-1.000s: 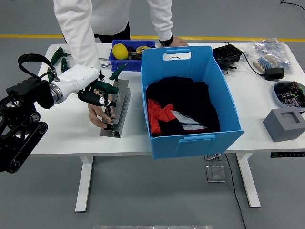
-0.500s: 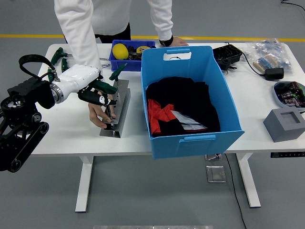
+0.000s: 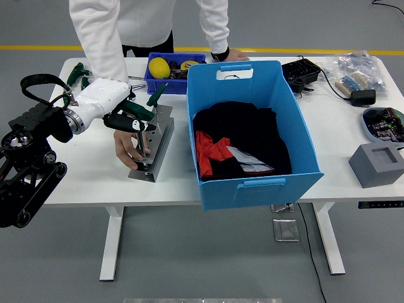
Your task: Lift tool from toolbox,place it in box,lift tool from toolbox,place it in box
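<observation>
Left hand (image 3: 126, 120) over the grey rack (image 3: 153, 142) on the worktop (image 3: 88, 170), fingers (image 3: 134, 125) clenched on a green-handled tool (image 3: 140, 112) seated in the rack. A person's hand (image 3: 128, 150) steadies the rack's near end. Blue box (image 3: 252, 136) just right of it, dark cloth inside.

Table (image 3: 82, 183): smooth matt white top. Large box (image 3: 287, 117): smooth blue plastic with a slight sheen, holding black and red cloth (image 3: 237, 142). Tool rack (image 3: 156, 136) left of it: dull grey metal; tool handles (image 3: 140, 110) look like green plastic. Left hand (image 3: 129, 123): glossy white shell, black fingers. Block (image 3: 377, 164) at near right: matt grey
</observation>
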You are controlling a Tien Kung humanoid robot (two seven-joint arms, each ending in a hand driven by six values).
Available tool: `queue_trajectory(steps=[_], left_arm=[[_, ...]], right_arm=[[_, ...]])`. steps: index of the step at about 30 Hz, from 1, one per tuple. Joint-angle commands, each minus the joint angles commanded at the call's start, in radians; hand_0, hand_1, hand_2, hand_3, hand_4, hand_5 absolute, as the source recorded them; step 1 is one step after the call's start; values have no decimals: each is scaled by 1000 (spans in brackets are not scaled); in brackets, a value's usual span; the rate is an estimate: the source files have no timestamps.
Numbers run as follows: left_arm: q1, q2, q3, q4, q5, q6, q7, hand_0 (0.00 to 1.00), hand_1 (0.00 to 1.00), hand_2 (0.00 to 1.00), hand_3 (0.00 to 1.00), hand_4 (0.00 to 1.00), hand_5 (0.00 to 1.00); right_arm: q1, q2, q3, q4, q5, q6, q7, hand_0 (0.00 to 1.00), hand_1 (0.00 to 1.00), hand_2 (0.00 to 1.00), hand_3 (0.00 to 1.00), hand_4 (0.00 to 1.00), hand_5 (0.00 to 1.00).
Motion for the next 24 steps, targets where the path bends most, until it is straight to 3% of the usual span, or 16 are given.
queue_trajectory(steps=[4,10,11,16,17,22,23,24], left_arm=[[1,6,-3,-11,0,16,-8,145,2,2,58,998,744],[-3,19,2,-41,0,4,-7,144,2,2,53,998,741],[-3,21,3,-45,0,2,-6,144,2,2,50,835,597],[-4,38,7,-76,0,-4,1,144,2,2,50,835,597],[-5,41,8,-81,0,-4,1,143,2,2,49,735,462],[-12,58,10,-118,0,-6,7,143,2,2,49,735,462],[-13,60,11,-122,0,-8,8,144,2,2,53,698,371],[-16,63,12,-129,0,-13,11,144,2,2,53,698,371]], right_arm=[[0,0,1,0,0,-1,0,682,685,741,570,824,653],[-3,1,4,0,-4,-1,0,682,684,741,570,824,653],[-4,1,4,0,-4,-1,0,682,683,739,570,824,652],[-10,2,7,0,-3,-2,0,682,683,739,570,824,652],[-11,2,7,0,-3,-2,0,681,683,739,570,824,653],[-15,3,9,0,-4,-3,-1,681,683,739,570,824,653],[-16,3,10,0,-5,-3,-1,680,683,739,570,824,652],[-17,3,11,0,-6,-3,-1,680,683,739,570,824,652]])
